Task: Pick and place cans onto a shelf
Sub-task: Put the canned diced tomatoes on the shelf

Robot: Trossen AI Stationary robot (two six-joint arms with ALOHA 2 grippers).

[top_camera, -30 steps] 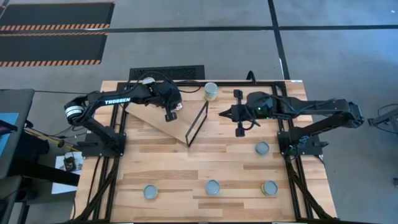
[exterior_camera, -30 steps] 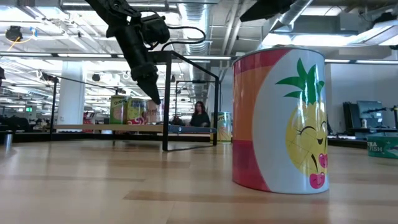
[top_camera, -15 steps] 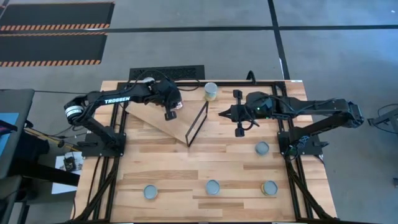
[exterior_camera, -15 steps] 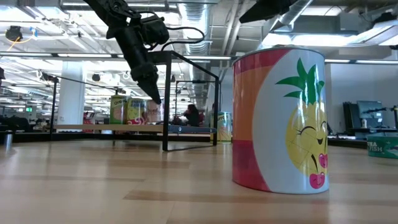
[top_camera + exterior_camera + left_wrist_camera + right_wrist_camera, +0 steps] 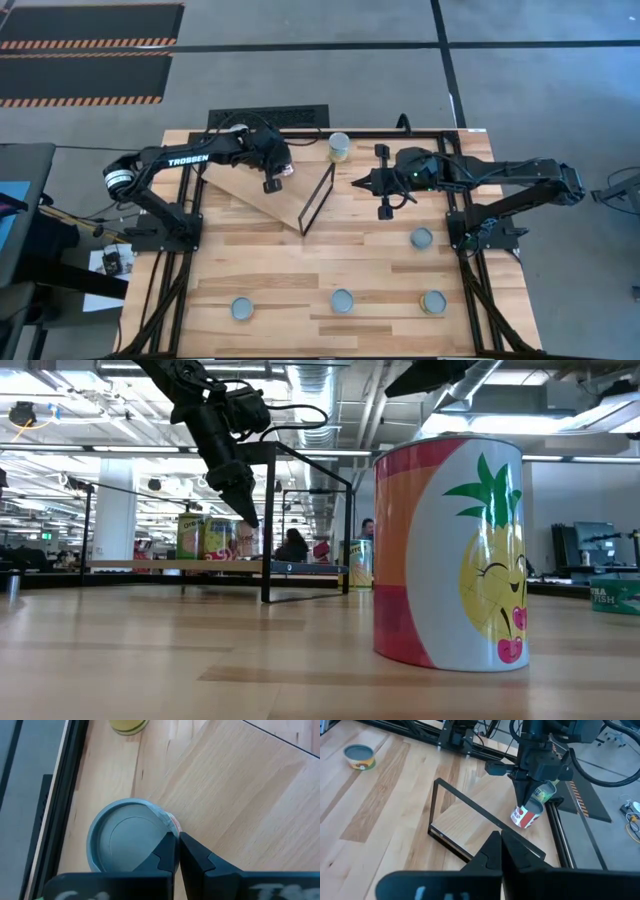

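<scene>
A light plywood shelf lies tilted at the table's far left, with a black frame at its right end. A red-labelled can with a silvery top stands on it, and a yellow-green can stands behind that one. My left gripper is shut and points down, with its tips at the red can's rim. My right gripper hangs shut above the table, right of the frame, and holds nothing. Another can stands at the far edge. My left gripper has its shut fingertips right beside the red can's rim, on the side toward the black frame, coming from above at a slant. Whether they touch the can, I cannot tell. The can stands upright on the shelf.
Several cans stand on the tabletop: one by the right arm's base and three along the near edge. The middle one, with a pineapple label, fills the low view. People move about in the room behind.
</scene>
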